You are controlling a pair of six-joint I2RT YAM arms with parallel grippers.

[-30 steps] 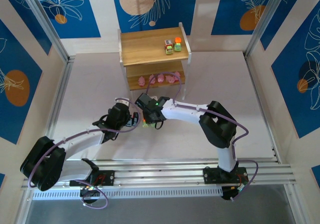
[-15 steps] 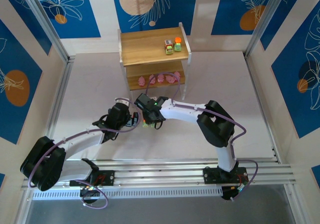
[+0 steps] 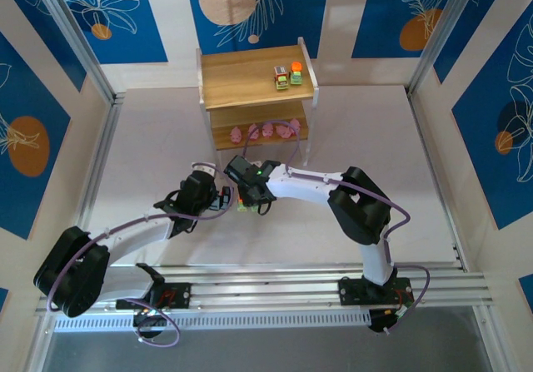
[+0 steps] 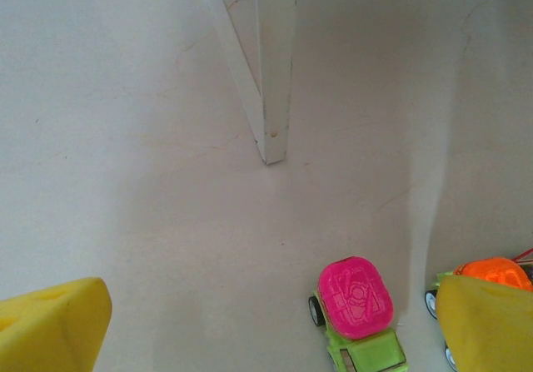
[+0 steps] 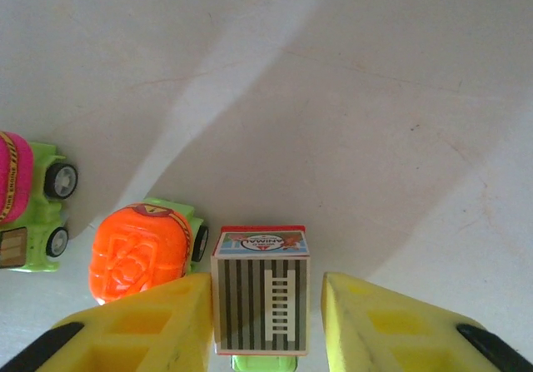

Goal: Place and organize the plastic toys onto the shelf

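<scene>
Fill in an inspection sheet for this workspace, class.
Surface: pale table, faint marks.
Job's things: shelf holds two trucks on top, pink figures below; pink-topped truck, orange-topped truck, striped-topped truck on table.
Clutter: nothing seen.
Grippers: left gripper open above table; right gripper straddles striped-topped truck, grip unclear.
Cables: purple cables along both arms.
Surroundings: blue leaf-print walls.

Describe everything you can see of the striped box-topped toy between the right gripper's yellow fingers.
The striped box-topped toy looks plastic: a boxy top with dark and grey stripes, a white ladder print and a red-edged label, with a lime-green base peeking out beneath. It stands upright on the pale table, between the yellow fingers of the right gripper, which flank it closely; whether they press it cannot be told. An orange-topped green toy sits close beside it.
</scene>
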